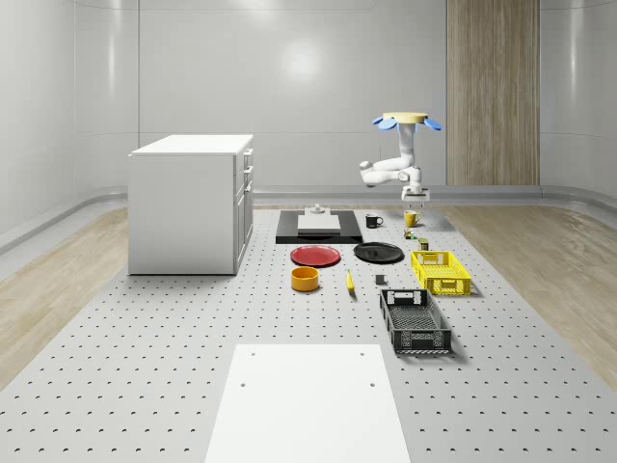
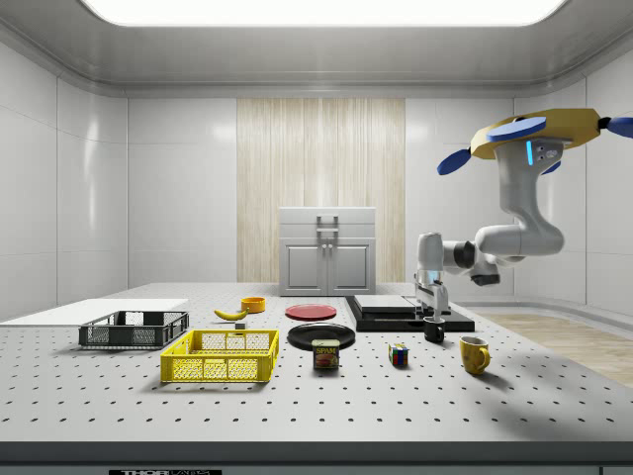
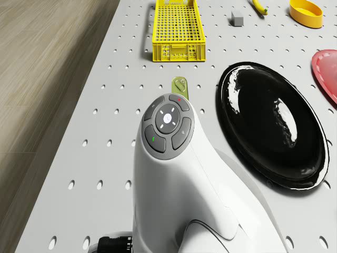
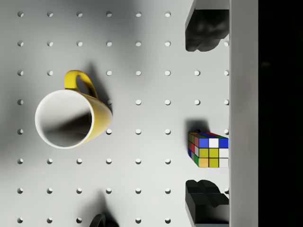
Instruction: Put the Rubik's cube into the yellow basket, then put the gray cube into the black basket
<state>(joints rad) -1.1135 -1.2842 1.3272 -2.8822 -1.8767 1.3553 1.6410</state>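
The Rubik's cube point(image 4: 208, 150) lies on the perforated table below my open gripper point(image 4: 207, 116), between the two dark fingertips point(image 4: 206, 28) but closer to one of them. In the side view the gripper point(image 2: 432, 313) hangs above the table, behind the Rubik's cube point(image 2: 399, 354). The drone point(image 2: 539, 134) hovers high over the table's far right part in the whole-scene view, the drone point(image 1: 405, 121) above the gripper point(image 1: 415, 200). The yellow basket point(image 1: 441, 271) and black basket point(image 1: 415, 320) stand nearer the front. The gray cube point(image 1: 380, 281) sits left of the yellow basket.
A yellow mug point(image 4: 71, 118) stands close to the Rubik's cube, and a black mug point(image 2: 433, 330) is nearby. A can point(image 2: 325, 353), black plate point(image 1: 378, 253), red plate point(image 1: 315, 256), orange bowl point(image 1: 305, 279), banana point(image 1: 349, 281) and white cabinet point(image 1: 193, 203) are also on the table.
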